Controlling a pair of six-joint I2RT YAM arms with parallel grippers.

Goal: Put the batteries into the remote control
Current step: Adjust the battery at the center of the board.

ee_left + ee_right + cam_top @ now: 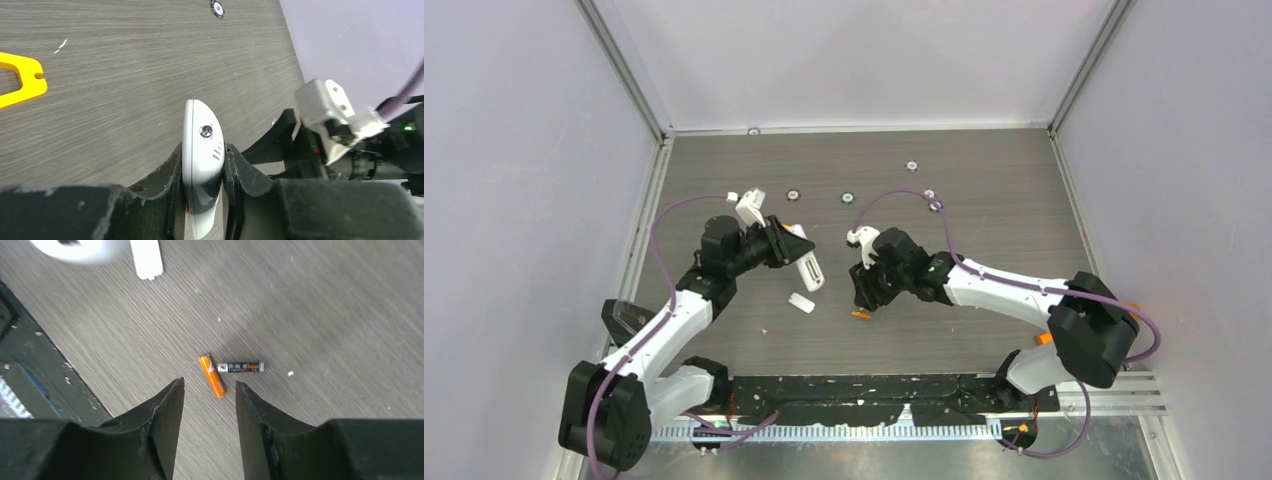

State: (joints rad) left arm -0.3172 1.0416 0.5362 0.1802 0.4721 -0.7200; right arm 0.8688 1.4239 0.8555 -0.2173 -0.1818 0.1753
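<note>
My left gripper [792, 255] is shut on the white remote control [807, 264] and holds it above the table; in the left wrist view the remote [201, 150] stands edge-on between the two fingers. My right gripper [862, 300] is open and empty, just above the table. In the right wrist view the orange battery [212, 375] and the dark battery [240, 367] lie touching at one end, just ahead of the fingertips [175, 390]. Only the orange battery [859, 315] shows in the top view.
A small white tab [801, 302] lies on the table between the arms, also in the right wrist view [147, 259]. A flat yellow piece [20, 80] lies at left. Small round markers [848, 197] dot the far table. A black strip [874, 390] runs along the near edge.
</note>
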